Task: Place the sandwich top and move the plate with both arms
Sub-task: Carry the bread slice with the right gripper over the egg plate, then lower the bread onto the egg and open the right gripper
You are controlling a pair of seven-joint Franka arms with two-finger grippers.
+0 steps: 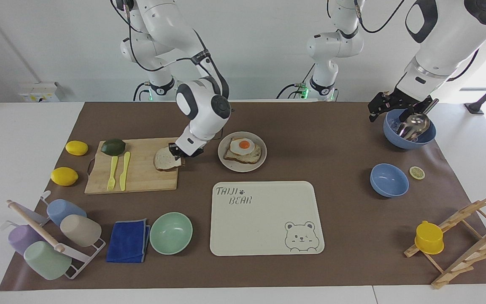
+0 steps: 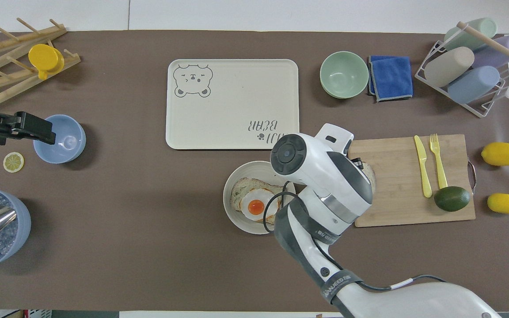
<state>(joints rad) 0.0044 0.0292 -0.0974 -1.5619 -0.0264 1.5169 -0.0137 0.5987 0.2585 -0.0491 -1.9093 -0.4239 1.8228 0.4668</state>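
The sandwich top (image 1: 165, 160) hangs tilted just above the wooden cutting board (image 1: 135, 179), at the board's end beside the plate. My right gripper (image 1: 177, 153) is shut on the slice's edge. In the overhead view the right arm hides nearly all of the slice, leaving a sliver (image 2: 370, 170). The plate (image 1: 236, 168) (image 2: 237, 221) sits beside the board and carries a toasted slice with a fried egg (image 1: 243, 150). My left gripper (image 1: 388, 112) (image 2: 44, 132) waits open, holding nothing, at the left arm's end of the table by a blue bowl with a metal scoop (image 1: 411, 131).
The bear tray (image 1: 264, 219) lies farther from the robots than the plate. A fork, knife and avocado (image 1: 113, 146) rest on the board, two lemons (image 1: 64, 176) beside it. Also on the table: a green bowl (image 1: 171, 233), blue cloth, cup rack, small blue bowl (image 1: 389, 180), wooden rack.
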